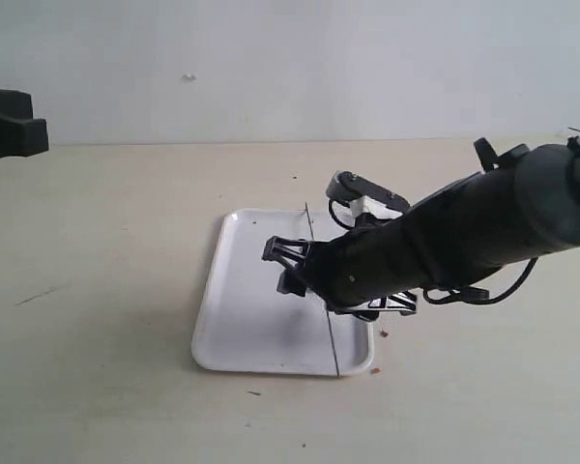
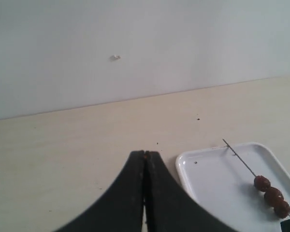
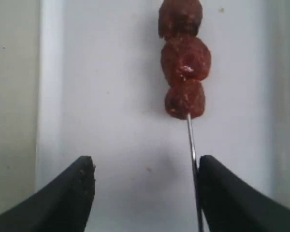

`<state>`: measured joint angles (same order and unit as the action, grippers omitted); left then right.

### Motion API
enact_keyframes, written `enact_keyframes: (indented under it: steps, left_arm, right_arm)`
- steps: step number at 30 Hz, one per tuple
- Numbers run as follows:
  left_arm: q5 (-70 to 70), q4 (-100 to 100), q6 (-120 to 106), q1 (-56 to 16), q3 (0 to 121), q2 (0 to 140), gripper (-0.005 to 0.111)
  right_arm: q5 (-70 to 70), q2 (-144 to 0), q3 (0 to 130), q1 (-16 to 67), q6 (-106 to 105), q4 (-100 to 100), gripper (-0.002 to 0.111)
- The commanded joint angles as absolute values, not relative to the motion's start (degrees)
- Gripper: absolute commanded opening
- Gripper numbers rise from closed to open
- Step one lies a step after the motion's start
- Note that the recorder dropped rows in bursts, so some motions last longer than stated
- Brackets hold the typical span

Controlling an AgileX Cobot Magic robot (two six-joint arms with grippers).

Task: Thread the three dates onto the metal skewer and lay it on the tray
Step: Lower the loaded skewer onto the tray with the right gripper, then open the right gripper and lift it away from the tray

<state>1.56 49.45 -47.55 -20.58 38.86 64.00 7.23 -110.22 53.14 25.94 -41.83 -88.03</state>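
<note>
Skewer with fruit on the tray; right gripper parted above it.

The three dates sit touching in a row on the metal skewer, which lies lengthwise on the tray, reaching both short rims. The right gripper hangs over the tray, spread wide, one finger against the rod. The left gripper is pressed closed, empty, outside the tray.

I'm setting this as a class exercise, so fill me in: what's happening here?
The right gripper hangs open over the tray, and the metal skewer, with the three dates threaded on it, appears to lie across the tray beside one of its fingers. The left gripper is shut on nothing, off to the side above the table. The job looks nearly done.
</note>
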Motion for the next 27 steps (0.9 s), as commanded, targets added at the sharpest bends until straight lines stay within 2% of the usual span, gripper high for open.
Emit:
enact_keyframes:
  steps: [1,9,13,16,21,27]
  left_arm:
    - [-1.2,50.0,-47.7,-20.5,38.5,63.1,0.000]
    - [0.4,52.3,-47.6,-20.5,31.0,53.9,0.000]
    - [2.2,53.4,-47.6,-20.5,24.6,45.7,0.000]
    - [3.6,55.1,-47.6,-20.5,20.2,37.4,0.000]
    - [3.4,55.3,-46.6,-20.5,14.0,24.0,0.000]
    - [2.8,56.1,-46.2,-20.5,8.4,12.8,0.000]
  right_arm:
    - [6.9,-106.8,53.0,26.0,-42.0,-83.9,0.061]
    - [4.2,-102.5,52.9,26.0,-42.0,-78.9,0.060]
    - [0.4,-98.9,52.8,26.0,-42.1,-70.6,0.055]
    - [-2.5,-94.2,51.4,26.0,-42.6,-68.4,0.041]
    - [-6.0,-84.5,47.7,26.0,-54.2,-68.4,0.000]
    - [-6.6,-68.8,41.4,26.0,-57.9,-68.4,0.000]
